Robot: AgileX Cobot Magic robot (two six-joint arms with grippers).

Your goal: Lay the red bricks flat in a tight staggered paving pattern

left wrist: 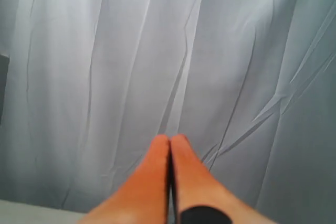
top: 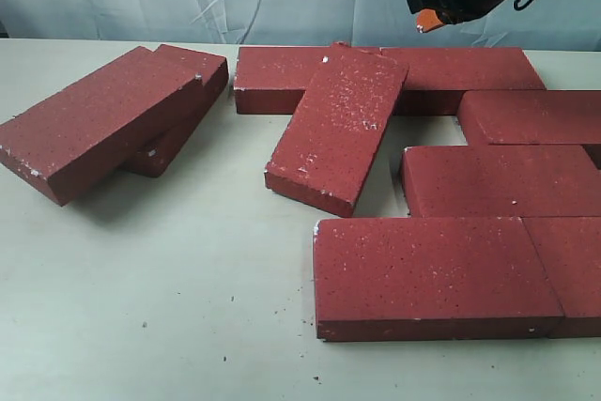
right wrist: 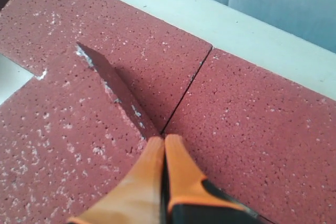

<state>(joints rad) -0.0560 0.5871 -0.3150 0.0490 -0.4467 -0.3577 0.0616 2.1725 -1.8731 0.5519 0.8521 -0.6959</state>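
Our left gripper (left wrist: 169, 141) and right gripper (right wrist: 164, 141) sit pinched together, empty. The tilted brick (top: 338, 129) looks heavy, rigid and gritty — we'd push at its raised end.

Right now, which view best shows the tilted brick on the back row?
Exterior view: the tilted brick shows whole, far end propped on the back row. Right wrist view catches that raised end and part of the back row; left wrist view sees just curtain.

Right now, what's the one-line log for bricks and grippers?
left gripper shut, empty | right gripper shut, above back row | middle brick tilted on back row | two left bricks stacked
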